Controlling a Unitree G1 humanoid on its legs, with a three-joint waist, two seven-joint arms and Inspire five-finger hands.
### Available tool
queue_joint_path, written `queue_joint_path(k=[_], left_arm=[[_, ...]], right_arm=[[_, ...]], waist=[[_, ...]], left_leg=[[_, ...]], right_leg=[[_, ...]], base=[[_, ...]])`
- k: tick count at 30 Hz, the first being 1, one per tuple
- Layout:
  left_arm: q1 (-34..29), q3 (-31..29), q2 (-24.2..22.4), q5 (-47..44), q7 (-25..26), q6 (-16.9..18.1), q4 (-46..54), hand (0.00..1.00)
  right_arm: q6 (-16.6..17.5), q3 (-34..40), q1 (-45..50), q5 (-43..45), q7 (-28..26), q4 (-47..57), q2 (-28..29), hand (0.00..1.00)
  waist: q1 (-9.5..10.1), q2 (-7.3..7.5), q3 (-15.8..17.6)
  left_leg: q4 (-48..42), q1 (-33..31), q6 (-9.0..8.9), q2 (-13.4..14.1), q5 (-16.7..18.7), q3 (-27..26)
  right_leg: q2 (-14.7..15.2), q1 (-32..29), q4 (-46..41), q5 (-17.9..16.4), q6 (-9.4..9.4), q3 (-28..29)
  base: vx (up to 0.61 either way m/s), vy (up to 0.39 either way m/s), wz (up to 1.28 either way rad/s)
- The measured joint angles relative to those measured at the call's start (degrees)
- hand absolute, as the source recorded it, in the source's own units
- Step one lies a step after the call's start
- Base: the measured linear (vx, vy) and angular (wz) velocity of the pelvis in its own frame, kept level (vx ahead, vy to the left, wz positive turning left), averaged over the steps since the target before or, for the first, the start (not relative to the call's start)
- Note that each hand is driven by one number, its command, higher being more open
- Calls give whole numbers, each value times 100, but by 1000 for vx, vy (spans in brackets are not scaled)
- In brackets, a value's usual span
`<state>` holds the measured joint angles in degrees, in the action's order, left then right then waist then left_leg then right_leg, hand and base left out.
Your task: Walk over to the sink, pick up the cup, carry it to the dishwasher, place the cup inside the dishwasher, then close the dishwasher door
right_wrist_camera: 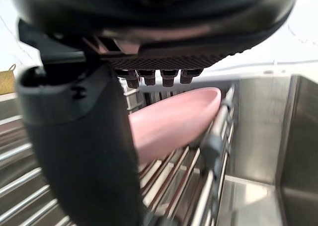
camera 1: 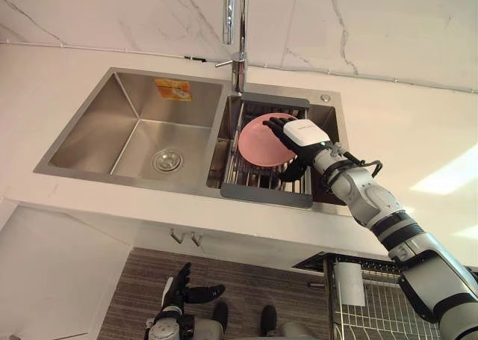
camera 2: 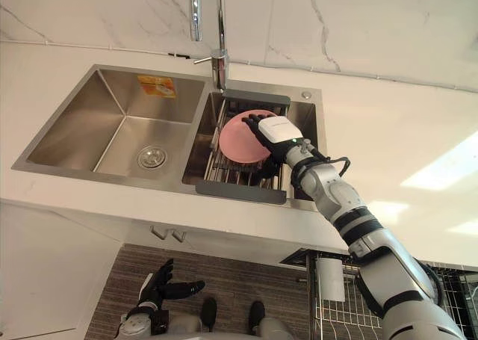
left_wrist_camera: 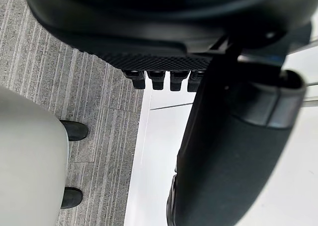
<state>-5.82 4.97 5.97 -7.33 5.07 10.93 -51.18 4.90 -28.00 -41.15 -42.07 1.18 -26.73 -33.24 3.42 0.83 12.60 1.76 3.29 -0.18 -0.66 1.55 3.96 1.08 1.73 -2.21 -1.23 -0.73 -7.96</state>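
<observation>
Pink dish (camera 1: 258, 142), more plate than cup, leans in rack (camera 1: 265, 196) in sink (camera 1: 97, 116), right basin. My right hand (camera 1: 306, 134) over its edge, fingers straight, gripping nothing; contact unclear. Step: pick-up. Next: curl round rim, lift clear of rack. Left hand (camera 1: 183, 291) low, fingers relaxed.

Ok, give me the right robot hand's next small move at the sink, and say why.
The right robot hand is open right at the pink plate, which leans on edge in the rack in the right basin, and it grips nothing yet. So probably: curl its fingers round the plate's upper rim.
</observation>
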Motion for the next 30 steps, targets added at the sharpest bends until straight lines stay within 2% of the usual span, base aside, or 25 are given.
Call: queue_joint_path(k=[12, 30], left_arm=[[-1, -11, -18, -6, 30, 1, 129, 100], [-3, -9, -32, -63, 120, 22, 180, 100]], right_arm=[[-248, 525, -117, -261, 363, -126, 249, 100], [-420, 530, -285, -697, 532, -390, 419, 100]], waist=[[22, -38, 92], [29, -75, 235]], left_leg=[[1, -66, -9, -12, -6, 11], [7, -136, -41, -44, -58, 27]], right_leg=[[19, -87, -62, -14, -21, -11], [55, -161, -97, -27, -41, -44]], base=[[0, 0, 0], [0, 0, 0]])
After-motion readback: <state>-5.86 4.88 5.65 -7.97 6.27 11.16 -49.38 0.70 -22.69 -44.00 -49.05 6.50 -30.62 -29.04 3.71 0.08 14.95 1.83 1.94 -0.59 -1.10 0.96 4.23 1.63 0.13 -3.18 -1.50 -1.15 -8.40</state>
